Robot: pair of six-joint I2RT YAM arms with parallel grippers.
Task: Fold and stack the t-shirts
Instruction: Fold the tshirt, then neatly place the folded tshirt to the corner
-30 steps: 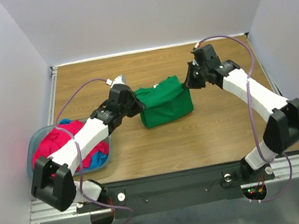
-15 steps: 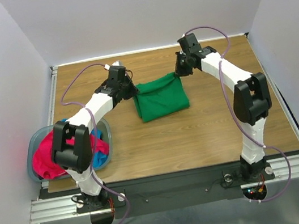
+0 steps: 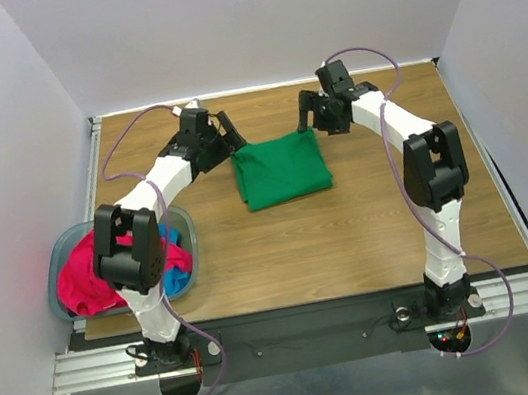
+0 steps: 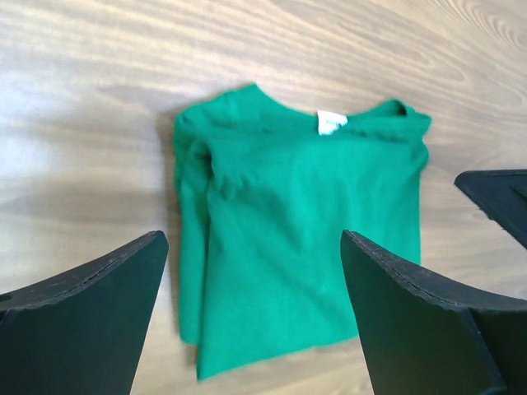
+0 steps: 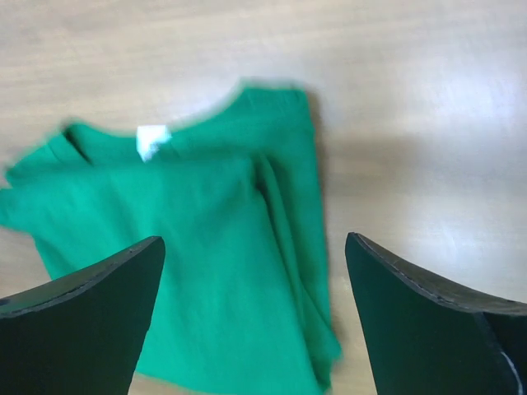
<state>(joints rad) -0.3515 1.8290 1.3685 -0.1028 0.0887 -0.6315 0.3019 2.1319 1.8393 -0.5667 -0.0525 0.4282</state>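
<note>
A kelly green t-shirt (image 3: 280,169) lies folded flat on the wooden table, its collar and white tag at the far edge. My left gripper (image 3: 225,128) hovers open just off the shirt's far left corner, holding nothing. My right gripper (image 3: 308,109) hovers open above the far right corner, also holding nothing. In the left wrist view the green t-shirt (image 4: 305,222) lies below the open left gripper (image 4: 253,239). The right wrist view shows the same shirt (image 5: 206,271) under the open right gripper (image 5: 254,239). A pink-red t-shirt (image 3: 94,272) and a blue t-shirt (image 3: 173,248) sit bunched in the basket.
The grey-blue plastic basket (image 3: 55,265) stands at the table's left edge beside the left arm. Bare wooden table (image 3: 379,219) stretches in front of and to the right of the green shirt. White walls enclose the table on three sides.
Both grippers carried the green shirt's far edge away from me, then opened and let go. The shirt now lies flat, and both grippers sit just off its far corners.
</note>
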